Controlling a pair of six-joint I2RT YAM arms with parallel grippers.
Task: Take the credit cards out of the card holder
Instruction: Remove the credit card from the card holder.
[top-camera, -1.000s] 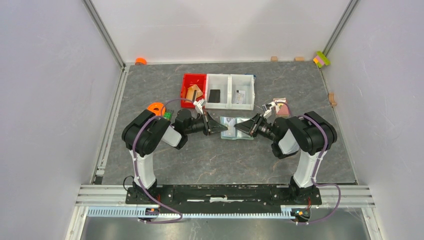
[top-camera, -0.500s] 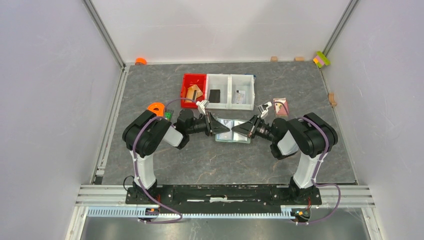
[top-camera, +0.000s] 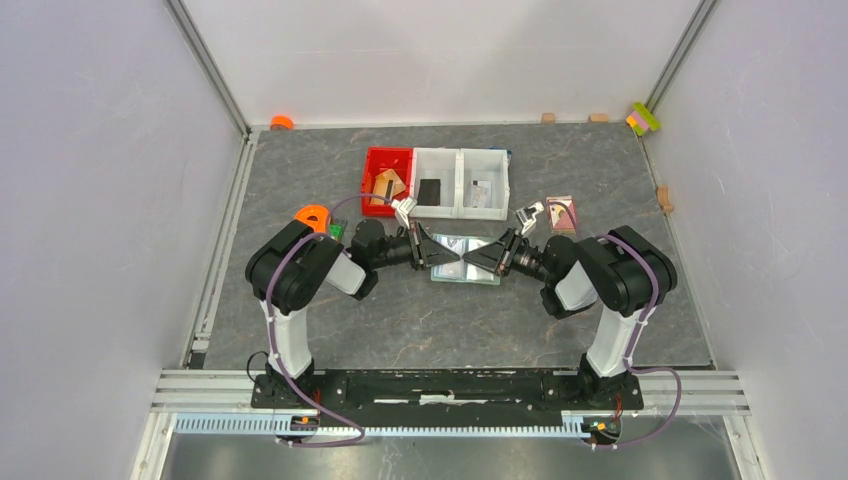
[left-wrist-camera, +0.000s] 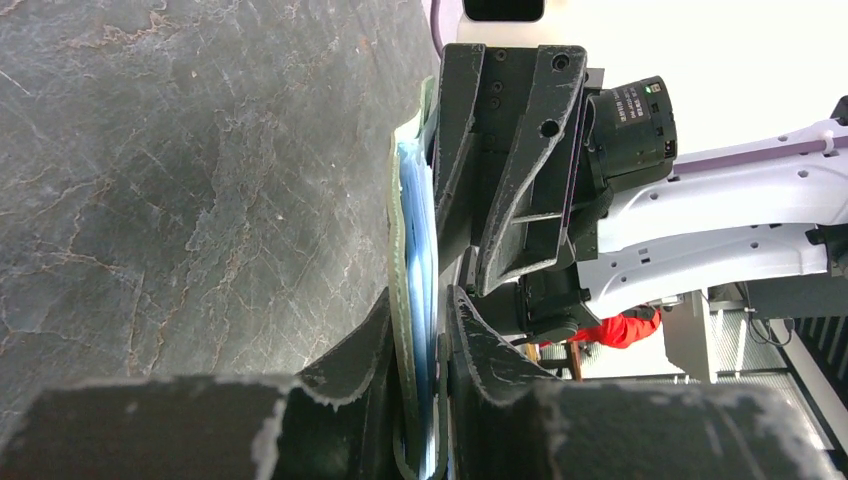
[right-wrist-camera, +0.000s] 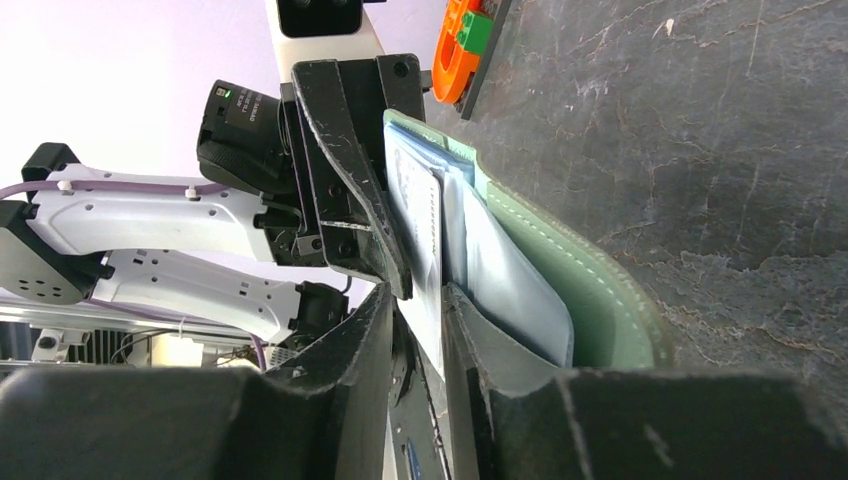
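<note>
Honestly, we'd call this barely underway; the sage-green card holder (top-camera: 465, 270) is held opened out above mid-table between both arms, just in front of the white bins (top-camera: 459, 180), and the pale credit cards (right-wrist-camera: 418, 215) sit tucked in its pockets, though we can't tell whether the flat bits in the bins are cards. Our left gripper (left-wrist-camera: 420, 305) is almost closed, nipping the holder's green edge and blue lining; our right gripper (right-wrist-camera: 420, 300) is open a little wider on what looks like a pale card's edge, so we reckon the pulling-out is left to do.
</note>
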